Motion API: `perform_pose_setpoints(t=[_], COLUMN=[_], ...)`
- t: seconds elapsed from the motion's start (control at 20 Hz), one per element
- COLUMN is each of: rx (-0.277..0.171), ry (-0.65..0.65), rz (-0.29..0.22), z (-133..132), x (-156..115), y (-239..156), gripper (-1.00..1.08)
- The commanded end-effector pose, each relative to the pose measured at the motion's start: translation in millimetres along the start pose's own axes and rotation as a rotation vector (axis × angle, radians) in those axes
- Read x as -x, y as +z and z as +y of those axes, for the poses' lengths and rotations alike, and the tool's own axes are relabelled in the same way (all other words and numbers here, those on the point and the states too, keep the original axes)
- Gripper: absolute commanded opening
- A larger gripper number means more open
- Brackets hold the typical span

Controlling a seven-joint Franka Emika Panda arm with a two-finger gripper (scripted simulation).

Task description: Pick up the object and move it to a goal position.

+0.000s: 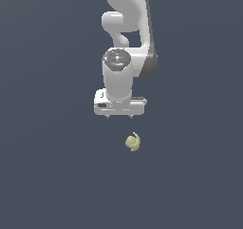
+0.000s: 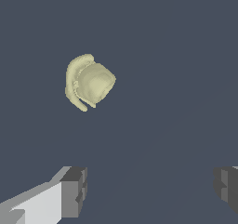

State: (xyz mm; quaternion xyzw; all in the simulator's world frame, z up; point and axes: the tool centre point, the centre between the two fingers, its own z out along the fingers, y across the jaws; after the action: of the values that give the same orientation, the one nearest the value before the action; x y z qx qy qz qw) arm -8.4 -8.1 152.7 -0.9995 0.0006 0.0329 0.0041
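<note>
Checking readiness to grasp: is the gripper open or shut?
Open. In the wrist view the gripper's two fingers stand wide apart with nothing between them; the object lies apart from them.

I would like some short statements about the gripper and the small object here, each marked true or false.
1. The gripper is open, its fingers far apart. True.
2. The pale yellow-green object is held between the fingers. False: it lies free, apart from them.
3. The object has a curved, stem-like nub. True.
4. Several objects lie on the surface. False: only one shows.
5. In the wrist view, the object sits in the gap between the fingers. False: it lies outside the gap, nearer one finger's side.
</note>
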Motion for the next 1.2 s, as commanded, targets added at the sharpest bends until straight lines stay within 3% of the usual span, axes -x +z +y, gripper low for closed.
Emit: perform_pose_setpoints(t=[0.0, 0.55, 1.15], rx=[0.0, -0.001, -0.005], ry=[0.004, 0.113, 0.373], rz=[0.0, 0.01, 0.034], z=[0, -10, -35], x=[0, -14, -45], y=[0, 8, 29], gripper=[1.0, 1.0, 1.0])
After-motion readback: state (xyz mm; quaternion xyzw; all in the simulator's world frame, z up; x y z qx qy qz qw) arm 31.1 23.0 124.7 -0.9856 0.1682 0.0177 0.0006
